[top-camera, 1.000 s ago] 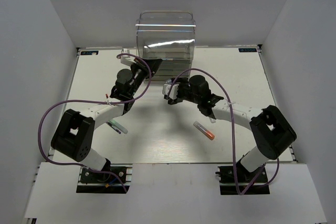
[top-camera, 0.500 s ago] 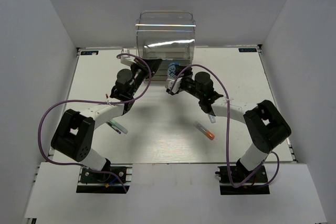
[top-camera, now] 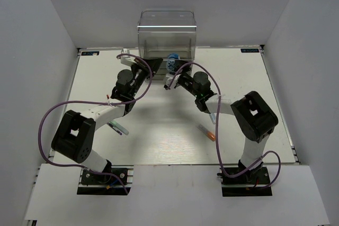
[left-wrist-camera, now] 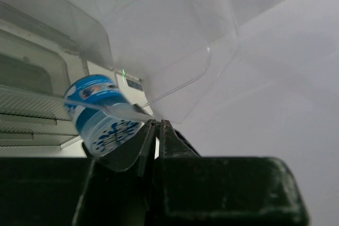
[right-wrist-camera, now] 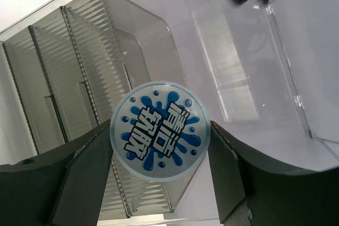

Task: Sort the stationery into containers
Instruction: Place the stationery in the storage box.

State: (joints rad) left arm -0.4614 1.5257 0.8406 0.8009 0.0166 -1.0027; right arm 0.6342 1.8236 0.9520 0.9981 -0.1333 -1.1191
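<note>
At the table's (top-camera: 159, 149) 12 o'clock edge stands the cabinet (top-camera: 167, 33): tall, clear hard plastic, rounded top corners, ribbed shallow drawers stacked low. Right at its front is the tub (top-camera: 171, 65), round and flat-faced, glossy white with blue splashes and lettering. The right gripper (right-wrist-camera: 159, 154) has it clamped, one dark finger (right-wrist-camera: 87, 175) on its rim at 9 o'clock, the other at 3. Over to the left gripper (left-wrist-camera: 157, 126): fingers pinched together on the edge of a thin clear flap (left-wrist-camera: 180, 86) with a rounded corner, the tub just at their 9 o'clock. On the matte white tabletop the slim pen (top-camera: 119, 129) lies at 8 o'clock and the clear orange-capped tube (top-camera: 206, 133) at 5, both well apart from the fingers.
</note>
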